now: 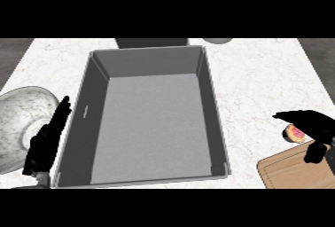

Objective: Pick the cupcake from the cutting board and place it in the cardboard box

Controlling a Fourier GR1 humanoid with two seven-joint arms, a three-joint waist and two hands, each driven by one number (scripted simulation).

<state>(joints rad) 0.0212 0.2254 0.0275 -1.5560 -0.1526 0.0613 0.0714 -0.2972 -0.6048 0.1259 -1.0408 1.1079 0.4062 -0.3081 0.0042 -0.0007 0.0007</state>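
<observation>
A large grey box (98, 84) stands open in the middle of the counter, with nothing inside it. At the lower right lies a wooden cutting board (291, 173). Just above the board's far edge, my right hand (313, 126) is open round the cupcake (294, 133), which shows pink and tan between the fingers and thumb. My left hand (46, 142) rests open beside the box's left wall, fingers pointing up.
A round marbled plate (16, 119) sits at the left edge, partly behind my left hand. A dark object (150, 42) and a pale round thing (217, 40) stand at the counter's far edge. White marble counter (262, 75) shows right of the box.
</observation>
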